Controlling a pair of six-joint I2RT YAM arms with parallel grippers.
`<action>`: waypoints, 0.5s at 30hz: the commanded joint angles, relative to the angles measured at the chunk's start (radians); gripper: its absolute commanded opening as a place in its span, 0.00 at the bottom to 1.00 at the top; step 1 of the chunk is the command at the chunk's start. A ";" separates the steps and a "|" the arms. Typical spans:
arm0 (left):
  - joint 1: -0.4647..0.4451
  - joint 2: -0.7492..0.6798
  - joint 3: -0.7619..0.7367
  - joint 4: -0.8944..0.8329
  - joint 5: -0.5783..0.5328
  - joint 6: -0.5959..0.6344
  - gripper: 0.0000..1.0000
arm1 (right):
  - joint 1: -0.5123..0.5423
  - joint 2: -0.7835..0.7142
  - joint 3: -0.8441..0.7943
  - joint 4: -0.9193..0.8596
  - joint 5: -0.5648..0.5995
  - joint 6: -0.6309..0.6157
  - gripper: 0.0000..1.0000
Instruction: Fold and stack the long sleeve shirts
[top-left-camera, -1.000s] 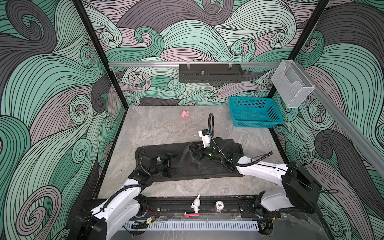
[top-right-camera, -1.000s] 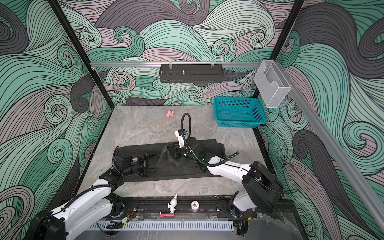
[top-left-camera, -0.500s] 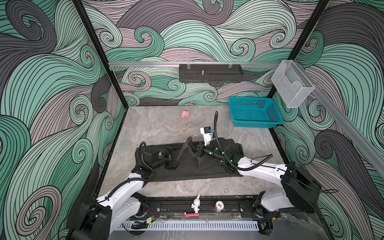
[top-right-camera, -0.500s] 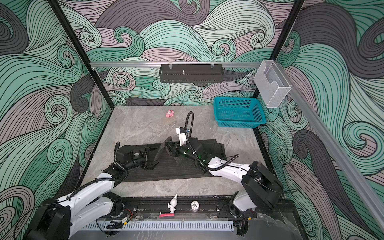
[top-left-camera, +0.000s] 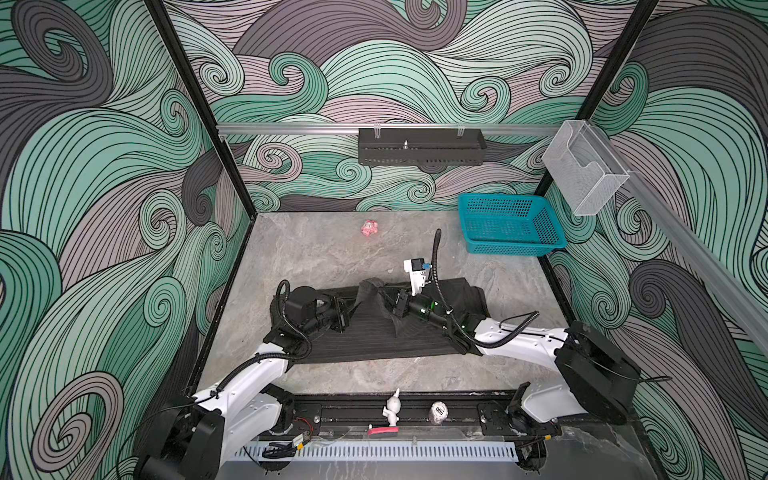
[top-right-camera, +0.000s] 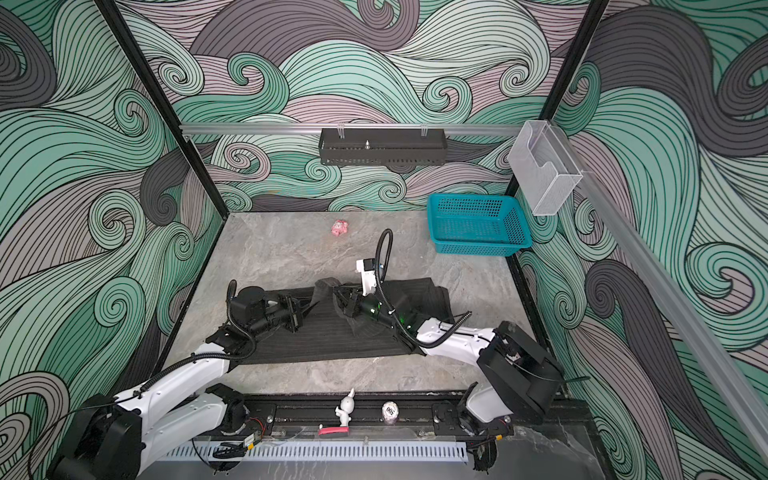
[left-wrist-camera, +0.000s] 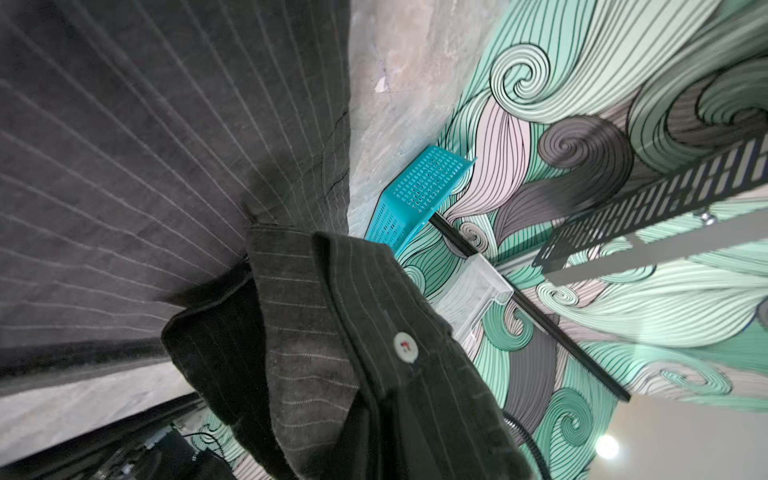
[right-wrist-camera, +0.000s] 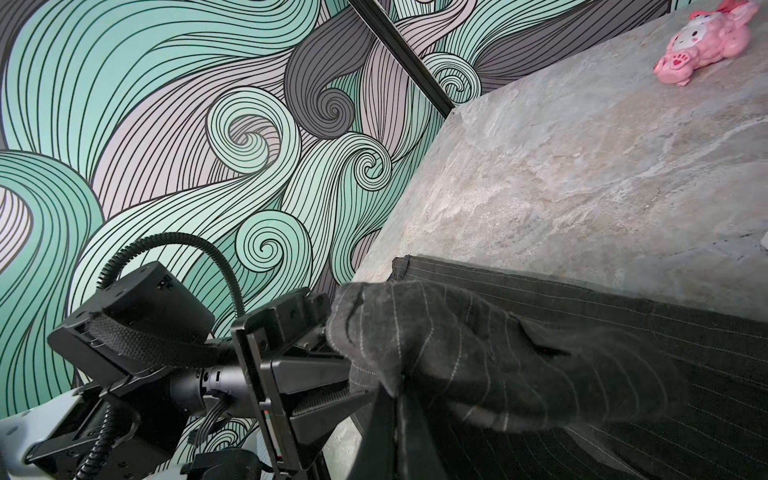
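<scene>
1. The grey stone-look table (top-left-camera: 332, 257) fills the floor of the booth.
2. The dark pinstriped shirt (top-left-camera: 374, 336) lies spread across the near middle of the table, long side running left to right. A fold of it is lifted in a peak at the centre.
3. The left arm (top-left-camera: 249, 374) reaches in from the near left corner, low over the shirt's left end, with its wrist turned to the right. The left tool (top-left-camera: 352, 309) is closed on a sleeve end; the left wrist view shows the buttoned cuff (left-wrist-camera: 399, 345) close up.
4. The right arm (top-left-camera: 515, 340) stretches from the near right, low across the shirt's right half and pointing left. The right tool (top-left-camera: 382, 293) is clamped on the raised fold, facing the left tool just beside it.
5. A teal basket (top-left-camera: 509, 224) sits in the far right corner, well apart from the shirt.
6. A pink toy (top-left-camera: 369, 227) lies at the far edge.
</scene>
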 joint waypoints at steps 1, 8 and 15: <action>0.008 0.005 0.018 0.020 -0.014 0.008 0.00 | -0.003 -0.046 -0.015 0.029 0.002 -0.016 0.00; 0.080 0.002 0.089 -0.083 0.039 0.126 0.00 | -0.005 -0.138 -0.064 -0.052 -0.020 -0.092 0.00; 0.227 -0.017 0.362 -0.581 0.137 0.691 0.00 | -0.045 -0.280 -0.070 -0.370 -0.024 -0.223 0.48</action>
